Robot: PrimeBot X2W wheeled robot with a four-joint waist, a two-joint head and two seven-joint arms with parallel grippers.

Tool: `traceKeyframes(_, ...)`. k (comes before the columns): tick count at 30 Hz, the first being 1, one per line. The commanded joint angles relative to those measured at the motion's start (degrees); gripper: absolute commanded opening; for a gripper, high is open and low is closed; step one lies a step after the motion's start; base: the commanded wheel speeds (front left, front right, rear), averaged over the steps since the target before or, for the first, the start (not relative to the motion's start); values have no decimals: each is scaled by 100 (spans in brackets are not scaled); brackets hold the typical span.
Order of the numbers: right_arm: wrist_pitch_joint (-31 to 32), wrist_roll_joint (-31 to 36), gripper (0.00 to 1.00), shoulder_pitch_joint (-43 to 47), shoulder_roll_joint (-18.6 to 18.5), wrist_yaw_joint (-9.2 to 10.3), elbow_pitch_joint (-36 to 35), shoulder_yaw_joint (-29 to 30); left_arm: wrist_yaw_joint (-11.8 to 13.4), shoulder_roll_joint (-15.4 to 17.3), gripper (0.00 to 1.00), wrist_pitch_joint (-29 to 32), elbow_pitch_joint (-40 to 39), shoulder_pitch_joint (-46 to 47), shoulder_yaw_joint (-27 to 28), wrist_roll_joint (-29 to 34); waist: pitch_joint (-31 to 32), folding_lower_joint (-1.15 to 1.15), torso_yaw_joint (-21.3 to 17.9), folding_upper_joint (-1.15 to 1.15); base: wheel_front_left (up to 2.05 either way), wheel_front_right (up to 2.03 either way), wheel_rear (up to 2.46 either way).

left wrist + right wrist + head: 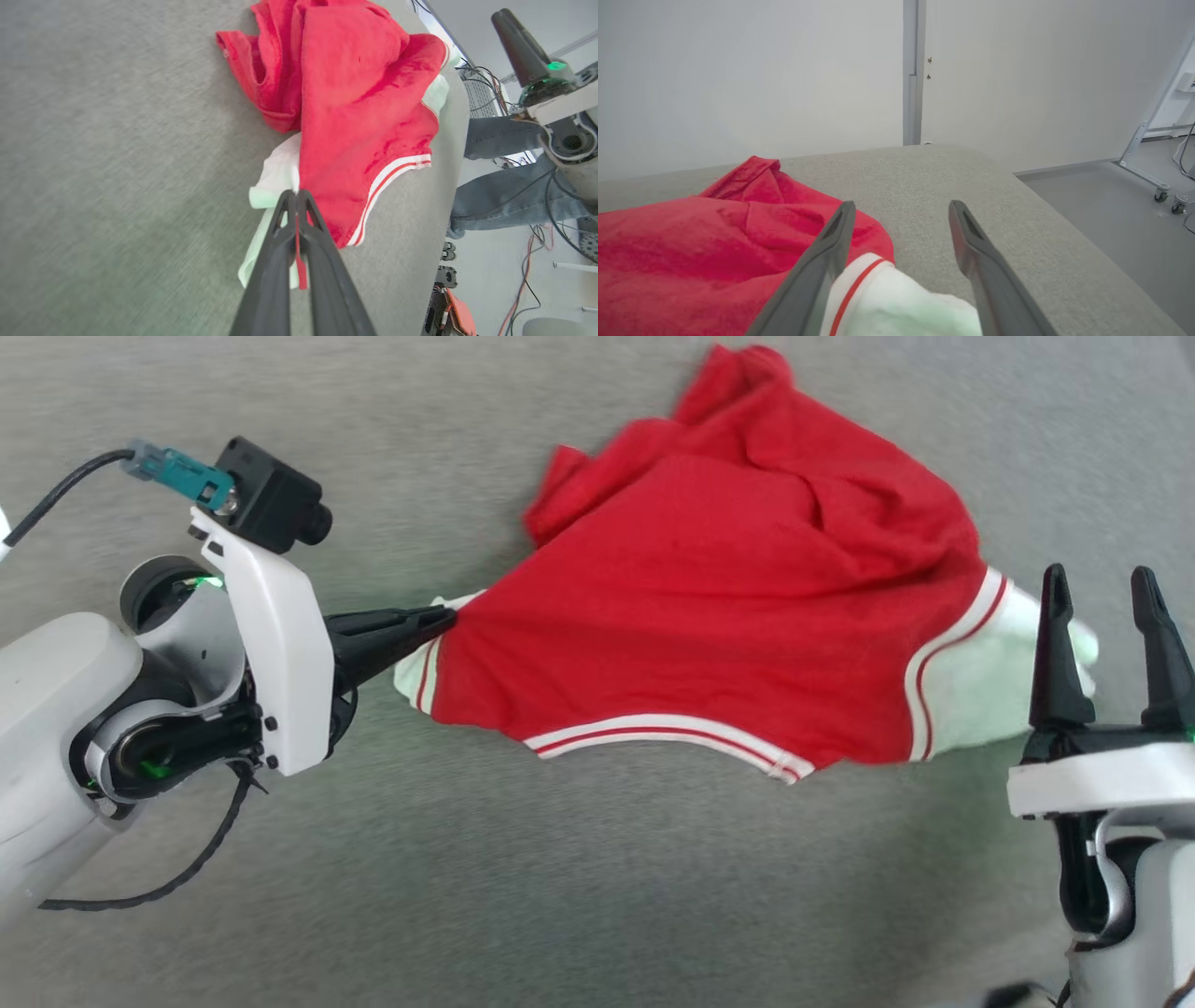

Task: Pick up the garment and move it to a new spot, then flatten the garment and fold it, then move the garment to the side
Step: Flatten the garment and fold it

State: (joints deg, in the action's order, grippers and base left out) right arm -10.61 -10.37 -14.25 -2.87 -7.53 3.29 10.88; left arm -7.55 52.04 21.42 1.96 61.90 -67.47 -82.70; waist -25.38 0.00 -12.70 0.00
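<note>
The left end effector (446, 616) is clenched on the garment (709, 616) at its left sleeve seam. The right end effector (1102, 583) is spread open near the white right sleeve, nothing gripped. The garment is lying rumpled on the counter (597, 877), so flattening is judged barely begun and folding not yet done. The red cloth pinched between the fingers is made plain in the left wrist view, where the head view leaves it unclear.

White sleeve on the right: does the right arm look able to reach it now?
Likely yes: the open right end effector hangs right at the sleeve, with nothing between them.
</note>
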Motion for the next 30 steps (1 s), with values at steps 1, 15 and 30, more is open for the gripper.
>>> traceKeyframes(1, 108, 92, 100, -90, -4, 8, -40, 2, 14, 22, 0, -78, 57, 22, -39, -11, 336, 0, 481, 0, 0, 0, 0)
traceKeyframes(15, 620, 352, 100, -231, -4, 8, -112, -218, 14, 287, 0, -191, 1046, -139, -449, 737, 575, 0, 1065, 0, 0, 0, 0)
traceKeyframes(30, 501, 157, 100, -87, -3, 6, -201, -309, 13, -24, 0, -349, 37, -441, -572, 543, 280, 0, 783, 0, 0, 0, 0)
